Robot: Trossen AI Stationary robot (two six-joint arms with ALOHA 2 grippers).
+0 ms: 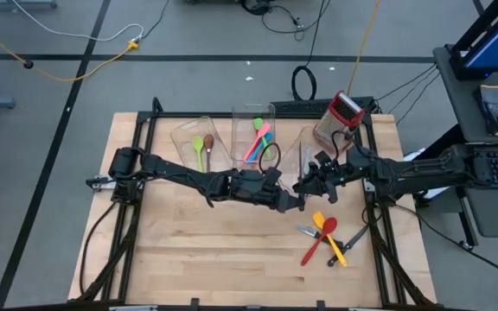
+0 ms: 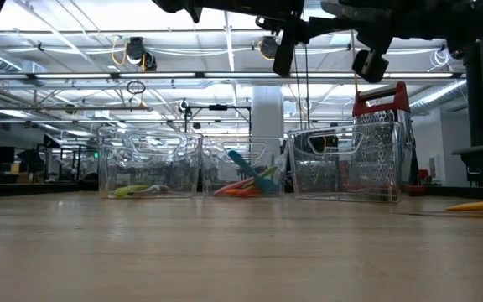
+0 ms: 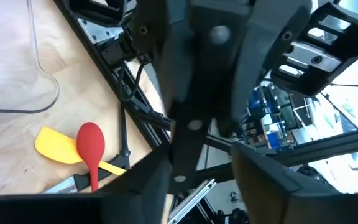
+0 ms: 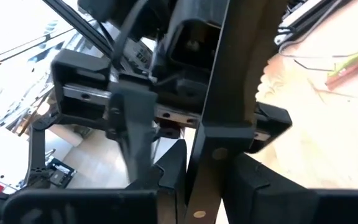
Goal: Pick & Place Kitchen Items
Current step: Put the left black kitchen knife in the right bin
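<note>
Left of the grater (image 1: 344, 111), 3 clear bins (image 1: 253, 117): green spoon (image 1: 198, 145), pink-blue utensils (image 1: 258, 142). Right gripper (image 4: 207, 180) clamps black-handled knife (image 4: 219, 93); left gripper (image 3: 197, 180) half-open around it.

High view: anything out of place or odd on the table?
Nothing spilled or broken. Oddest: both grippers meet above mid-table, right gripper clamped on a black-handled knife, left gripper facing it. Red spoon lies crossed over yellow spatula.

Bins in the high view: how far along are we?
Done: utensils lie in two clear bins. In hand: right gripper clamps a black-handled knife, left gripper close beside. Left: red spoon, yellow spatula and others on the table.
</note>
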